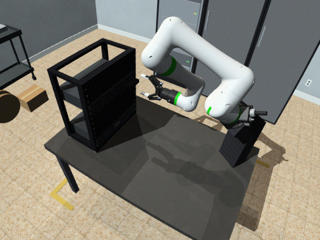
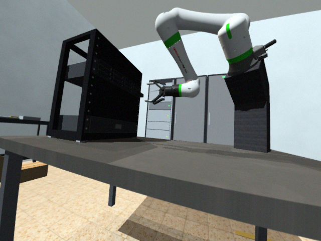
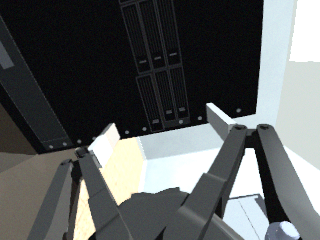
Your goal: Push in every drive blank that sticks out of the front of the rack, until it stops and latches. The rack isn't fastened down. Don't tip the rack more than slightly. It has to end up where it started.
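Note:
The black rack (image 1: 98, 93) stands upright on the left part of the dark table (image 1: 160, 160); it also shows in the exterior view (image 2: 103, 88). One drive blank (image 1: 134, 81) sticks out of its front at the far end, about mid-height, and shows as a small ledge in the exterior view (image 2: 141, 95). My gripper (image 1: 144, 85) (image 2: 149, 92) is open and empty. It points at the rack's front, level with that blank and a short gap from it. In the wrist view the fingers frame the rack's far edge, with two rows of drive blanks (image 3: 160, 80) ahead.
The arm's black pedestal (image 1: 241, 139) stands at the table's right edge. Grey cabinets (image 1: 232, 38) line the back wall. A cart (image 1: 10, 56), a cardboard box (image 1: 32, 97) and a round brown object (image 1: 6, 105) sit on the floor at left.

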